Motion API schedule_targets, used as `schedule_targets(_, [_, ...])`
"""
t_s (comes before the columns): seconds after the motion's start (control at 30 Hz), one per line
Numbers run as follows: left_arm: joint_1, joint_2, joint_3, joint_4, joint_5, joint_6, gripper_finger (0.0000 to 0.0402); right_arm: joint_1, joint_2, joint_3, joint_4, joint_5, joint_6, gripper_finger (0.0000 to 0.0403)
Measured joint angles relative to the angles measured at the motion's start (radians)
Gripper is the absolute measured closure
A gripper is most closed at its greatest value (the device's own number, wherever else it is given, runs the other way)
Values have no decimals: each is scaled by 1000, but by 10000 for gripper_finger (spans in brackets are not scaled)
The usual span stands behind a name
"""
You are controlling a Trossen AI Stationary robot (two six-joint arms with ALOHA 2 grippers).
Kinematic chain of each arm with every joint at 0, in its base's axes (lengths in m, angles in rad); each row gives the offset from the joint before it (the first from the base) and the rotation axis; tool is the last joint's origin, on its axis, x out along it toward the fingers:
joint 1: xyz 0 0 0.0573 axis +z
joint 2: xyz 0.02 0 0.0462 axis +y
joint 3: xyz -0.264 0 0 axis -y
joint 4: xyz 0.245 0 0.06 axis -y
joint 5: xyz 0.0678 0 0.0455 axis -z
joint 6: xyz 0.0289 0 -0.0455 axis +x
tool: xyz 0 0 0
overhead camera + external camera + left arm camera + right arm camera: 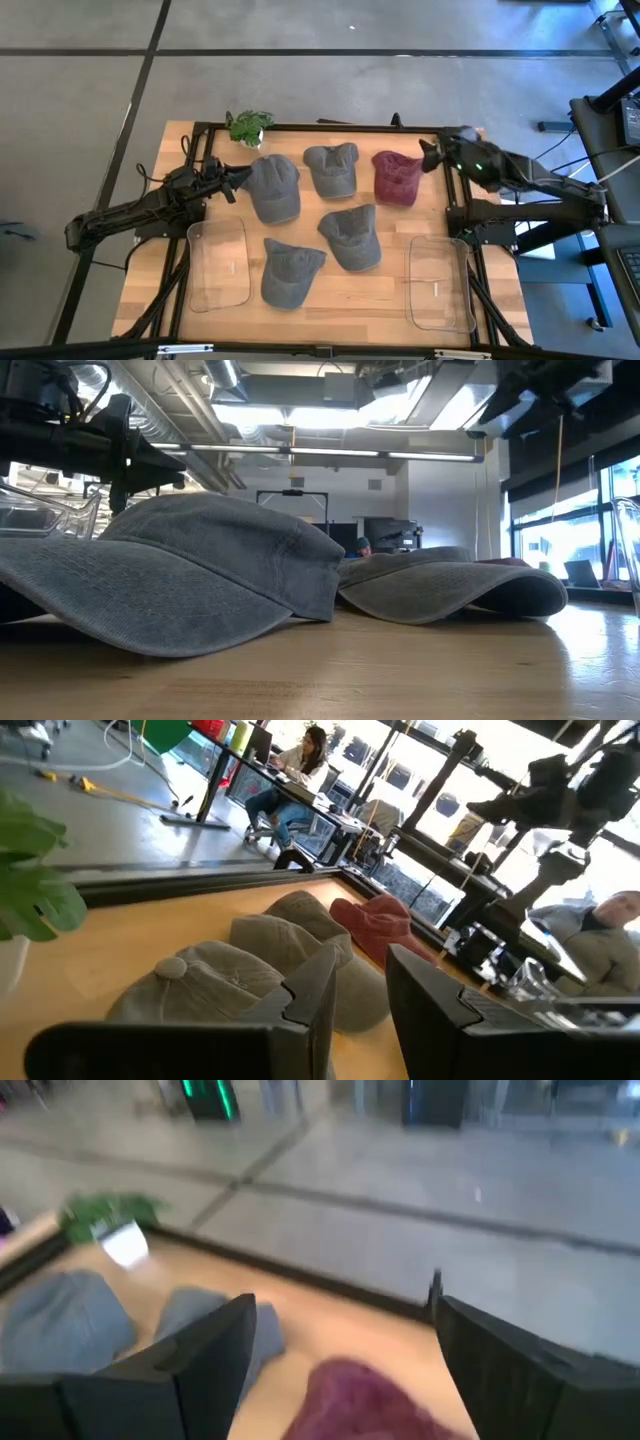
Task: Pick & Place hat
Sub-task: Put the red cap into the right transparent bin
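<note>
The left gripper (238,180) hovers at the left edge of a grey cap (274,188), fingers parted narrowly and holding nothing. A small potted plant (249,126) stands at the table's far edge. 3 more grey caps lie mid-table, with 2 clear bins (218,262) near the front. The maroon cap (397,178) lies far right, the right gripper (432,155) just beside it, fingers spread wide and empty.

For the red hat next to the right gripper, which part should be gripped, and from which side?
Probably the soft crown of the red hat, pinched from above on its right-hand side. The right gripper hovers open just past that edge, and in the right wrist view the hat lies between its fingers. The crown is domed fabric that bunches easily; the hat lies apart from the grey hat beside it.
</note>
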Motion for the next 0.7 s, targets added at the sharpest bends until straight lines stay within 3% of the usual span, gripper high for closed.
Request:
schedule_targets(0.2, [0, 0, 0, 0, 0, -26, 315, -285, 237, 103, -64, -352, -3, 116])
schedule_targets(0.33, [0, 0, 0, 0, 0, -39, 315, -422, 407, 110, -71, -509, -124, 126])
schedule_targets(0.47, [0, 0, 0, 0, 0, -41, 315, -509, 576, 110, -83, -593, -203, 130])
schedule_targets(0.7, [0, 0, 0, 0, 1, -41, 315, -569, 790, 110, -113, -601, -209, 131])
